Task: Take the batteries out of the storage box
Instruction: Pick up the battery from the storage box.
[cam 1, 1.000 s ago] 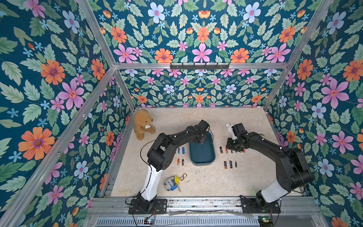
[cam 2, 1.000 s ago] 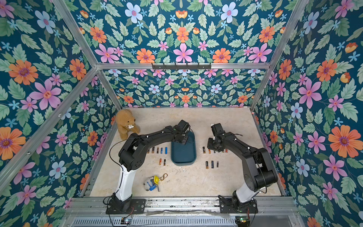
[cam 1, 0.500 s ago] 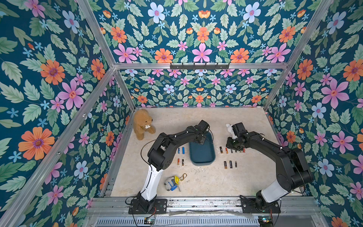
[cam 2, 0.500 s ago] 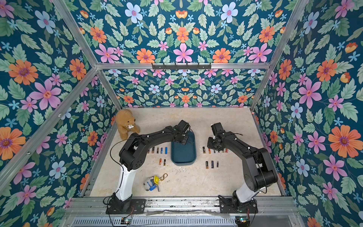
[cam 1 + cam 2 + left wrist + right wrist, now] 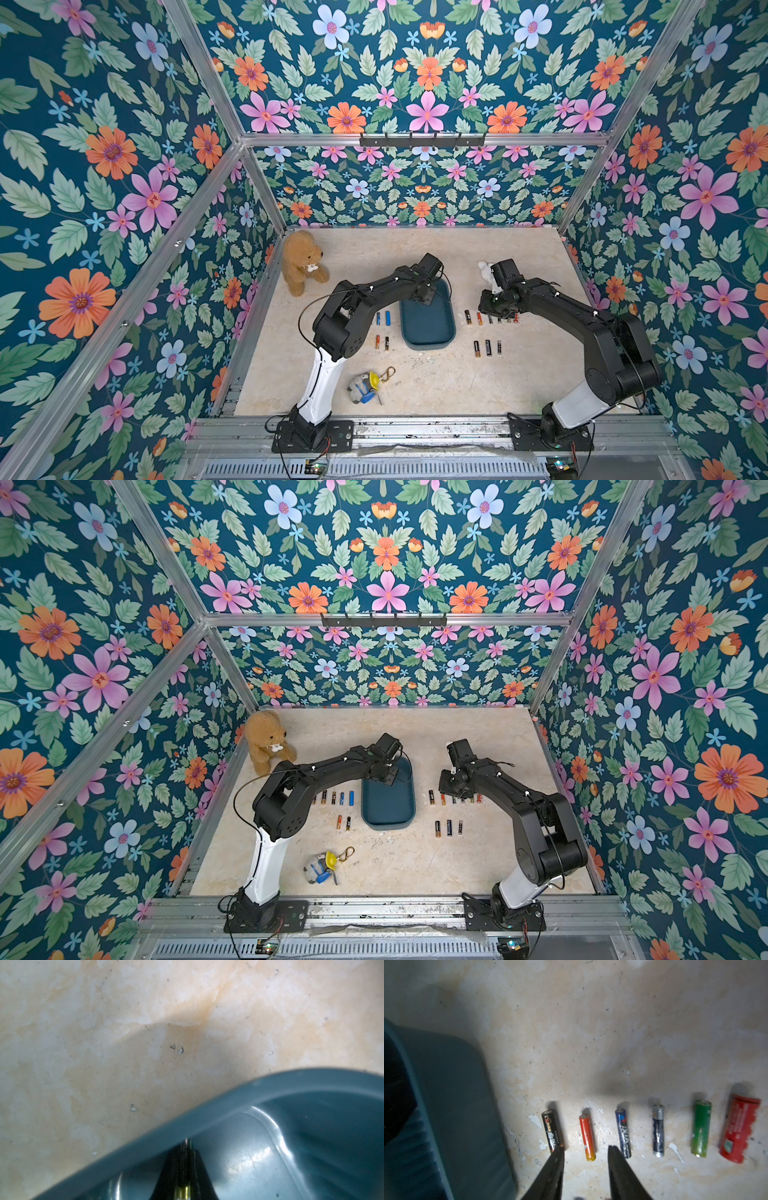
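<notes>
- My left gripper (image 5: pixel 188 1147) is clamped tight on one battery (image 5: pixel 182 1189). Its gold band shows between my fingers (image 5: pixel 199 1167).
- That battery is inside the box (image 5: pixel 207 1118), just by the rim at a rounded corner.
- My right gripper (image 5: pixel 585 1148) is loose, its jaws apart, and it holds nothing.
- It hangs low over the orange battery (image 5: pixel 587 1137), which lies on the table (image 5: pixel 591 1032) between my fingertips (image 5: pixel 558 1155).
- The black battery (image 5: pixel 552 1130) is by one fingertip, on the box side. The blue battery (image 5: pixel 623 1133) is by the other.
- Past the blue one, away from the box, lie the silver battery (image 5: pixel 658 1130), the green battery (image 5: pixel 700 1128) and the red battery (image 5: pixel 739 1128).
- Three batteries (image 5: pixel 487 348) lie behind my right gripper, toward my base.
- More batteries (image 5: pixel 338 798) lie beside my left arm, across the box from my right gripper.
- The bear (image 5: pixel 301 262) sits well apart from my left gripper.
- A toy (image 5: pixel 365 386) lies near my left base.
</notes>
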Controlling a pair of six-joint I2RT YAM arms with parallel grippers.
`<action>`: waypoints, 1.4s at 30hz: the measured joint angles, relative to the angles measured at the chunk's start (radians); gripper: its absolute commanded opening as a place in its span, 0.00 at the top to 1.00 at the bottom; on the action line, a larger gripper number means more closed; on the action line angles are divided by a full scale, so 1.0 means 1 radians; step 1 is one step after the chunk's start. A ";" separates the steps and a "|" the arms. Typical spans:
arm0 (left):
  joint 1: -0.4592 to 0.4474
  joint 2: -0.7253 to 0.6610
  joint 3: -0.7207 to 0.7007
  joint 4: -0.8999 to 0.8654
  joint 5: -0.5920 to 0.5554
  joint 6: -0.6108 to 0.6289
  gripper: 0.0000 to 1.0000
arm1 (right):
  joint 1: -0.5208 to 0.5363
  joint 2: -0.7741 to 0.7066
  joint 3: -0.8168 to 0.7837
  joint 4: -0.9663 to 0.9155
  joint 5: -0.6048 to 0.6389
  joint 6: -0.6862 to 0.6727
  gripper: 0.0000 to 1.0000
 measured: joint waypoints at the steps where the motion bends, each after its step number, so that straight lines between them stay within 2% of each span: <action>1: 0.000 -0.002 0.000 -0.001 0.001 0.000 0.90 | 0.000 -0.002 0.000 0.000 0.000 0.000 0.60; 14: 0.002 -0.073 -0.011 -0.007 0.020 -0.023 0.90 | 0.000 -0.010 -0.001 -0.005 0.003 -0.003 0.60; 33: 0.001 -0.219 -0.117 0.009 0.040 -0.073 0.89 | -0.001 -0.050 -0.011 -0.012 0.002 -0.002 0.60; 42: 0.001 -0.325 -0.199 0.007 0.005 -0.082 0.89 | -0.001 -0.089 -0.025 -0.018 -0.001 -0.002 0.60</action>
